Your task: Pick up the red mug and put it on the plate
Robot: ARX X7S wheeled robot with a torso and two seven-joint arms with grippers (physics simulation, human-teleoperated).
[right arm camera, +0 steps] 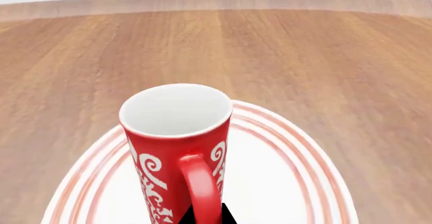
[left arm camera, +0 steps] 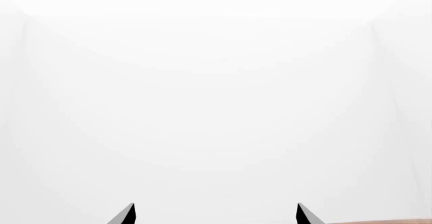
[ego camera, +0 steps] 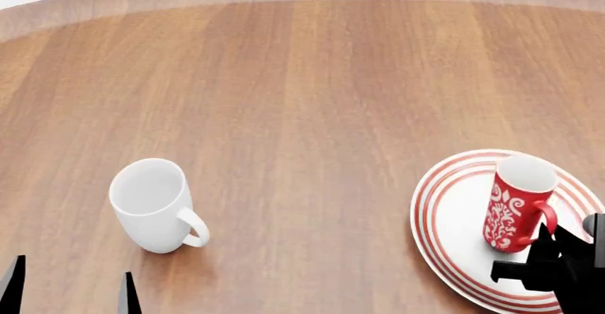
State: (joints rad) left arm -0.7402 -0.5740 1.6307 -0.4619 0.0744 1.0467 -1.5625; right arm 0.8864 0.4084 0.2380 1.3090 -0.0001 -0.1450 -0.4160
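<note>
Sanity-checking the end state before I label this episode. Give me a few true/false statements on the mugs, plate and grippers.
1. The red mug stands upright on the plate. True.
2. The white mug lies on its side. False: it stands upright on the table, apart from the plate.
3. The red mug's handle faces the right gripper. True: in the right wrist view the handle points straight at the camera.
4. The left gripper holds the white mug. False: its fingertips are spread and empty, near the table's front edge.
5. The plate is plain white. False: it has red rings around its rim.
</note>
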